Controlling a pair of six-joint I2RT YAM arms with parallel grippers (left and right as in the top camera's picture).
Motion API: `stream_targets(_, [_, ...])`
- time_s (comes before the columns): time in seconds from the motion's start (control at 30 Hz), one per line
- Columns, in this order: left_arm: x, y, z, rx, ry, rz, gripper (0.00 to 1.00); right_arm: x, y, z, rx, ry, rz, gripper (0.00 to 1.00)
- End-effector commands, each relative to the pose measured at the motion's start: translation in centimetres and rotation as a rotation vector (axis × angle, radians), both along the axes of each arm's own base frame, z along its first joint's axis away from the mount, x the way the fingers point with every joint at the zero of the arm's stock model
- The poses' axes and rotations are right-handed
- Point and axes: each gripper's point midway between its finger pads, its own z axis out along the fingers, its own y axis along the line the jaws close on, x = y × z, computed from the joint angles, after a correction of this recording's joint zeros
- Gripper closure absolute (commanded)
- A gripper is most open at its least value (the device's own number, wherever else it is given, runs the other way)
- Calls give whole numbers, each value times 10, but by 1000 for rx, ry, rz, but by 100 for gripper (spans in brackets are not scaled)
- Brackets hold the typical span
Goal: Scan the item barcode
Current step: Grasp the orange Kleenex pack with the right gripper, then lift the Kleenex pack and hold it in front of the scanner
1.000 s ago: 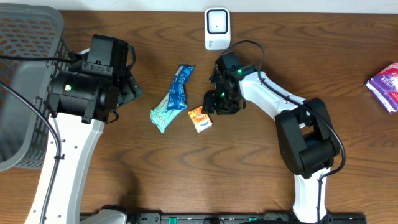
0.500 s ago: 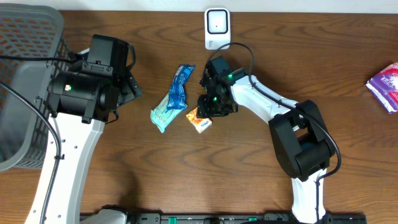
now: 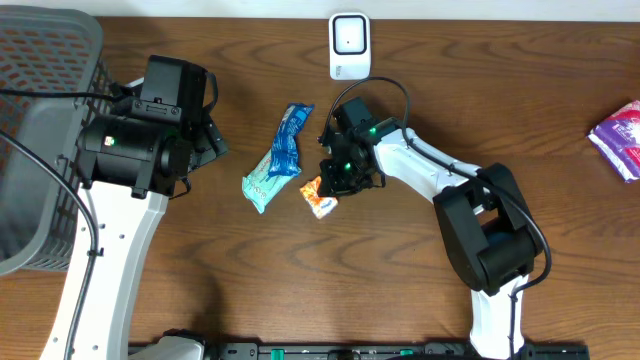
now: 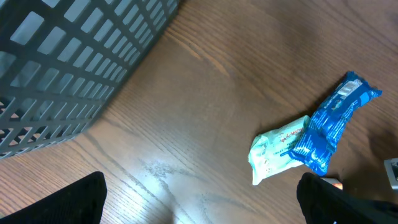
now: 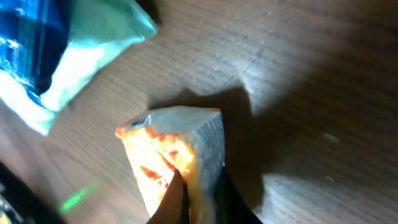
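- My right claw [image 3: 333, 182] is pressed together on the orange packet [image 3: 318, 198]. In the right wrist view its dark fingers [image 5: 231, 200] pinch the packet's near end.
- That packet, the item to scan, is orange and white. It sits near the middle of the tabletop [image 3: 400, 290], tilted, with one end poking out from under the claw toward the left arm's side.
- I cannot tell whether its far end is touching the wood or is just off it. There is a dark shadow right beside it.
- Just beside the packet, with a small gap, lies a mint-green pack [image 3: 262, 185], flat on the wood.
- A blue wrapper [image 3: 287, 140] lies over the mint-green pack's upper end, and the two form one slanted line.
- The white scanner [image 3: 349, 45] stands at the far edge of the tabletop, beyond the right claw and apart from it.
- A purple pack [image 3: 620, 138] lies well apart, at the right-hand edge.
- My left claw [image 4: 199, 186] is spread wide and holds nothing. It hangs above bare wood between the basket [image 3: 40, 100] and the two wrappers.
- The basket is a grey mesh one at the far left corner.
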Motion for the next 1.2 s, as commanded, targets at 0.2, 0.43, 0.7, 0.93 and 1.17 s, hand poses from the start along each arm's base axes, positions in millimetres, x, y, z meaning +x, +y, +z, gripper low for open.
stream_targets(0.2, [1,4,2,23,-1,2,2,-9,12,17,220,166,-19,99])
stream_targets(0.43, [1,4,2,23,-1,2,2,27,-10,81,647,194,-34,99])
stream_targets(0.7, [1,4,2,23,-1,2,2,31,-25,133,978,136,60,99])
stream_targets(0.93, [1,4,2,23,-1,2,2,44,-25,145,1016,172,41,99])
stream_targets(1.17, [1,4,2,23,-1,2,2,88,-46,164,1028,112,-9,99])
